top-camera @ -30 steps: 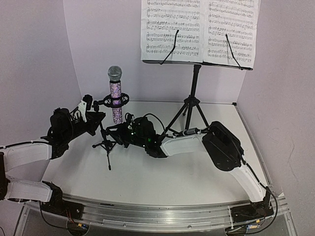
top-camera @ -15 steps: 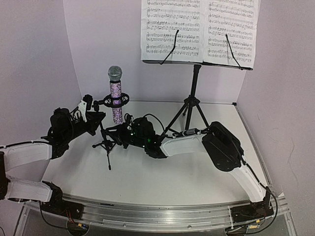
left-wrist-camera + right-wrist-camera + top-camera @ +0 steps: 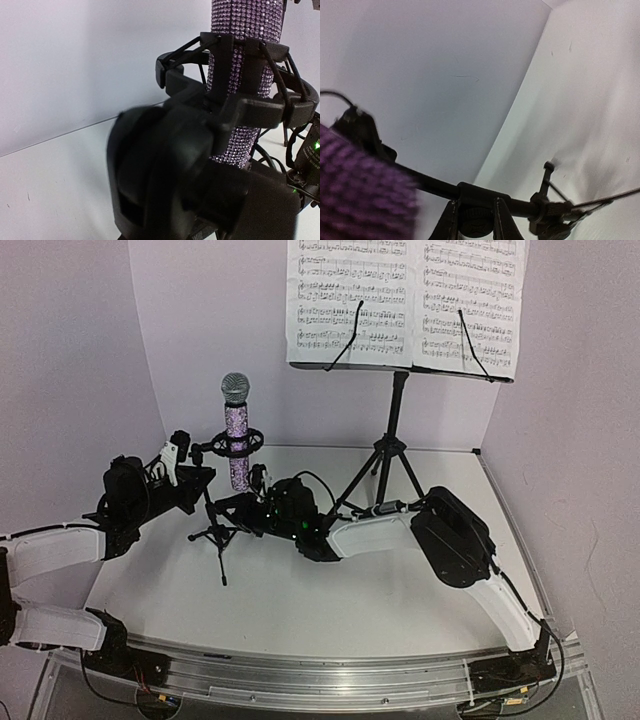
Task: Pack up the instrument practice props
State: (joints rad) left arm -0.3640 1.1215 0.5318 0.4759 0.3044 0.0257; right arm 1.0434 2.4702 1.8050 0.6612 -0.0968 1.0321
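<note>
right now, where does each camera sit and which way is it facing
top external: above and behind the arms, looking down on the table; left gripper and right gripper show.
left wrist: close beside the microphone in the mic stand cradle; black blur in front, own parts unclear.
right wrist: close on the mic stand's bar; own fingertips flank its knob.
shared: all three show microphone and mic stand.

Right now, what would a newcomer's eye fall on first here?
First the purple glitter mic, standing upright in its mic stand, left of centre. Next, the white sheet music spread across the tall music stand at the back right.
</note>
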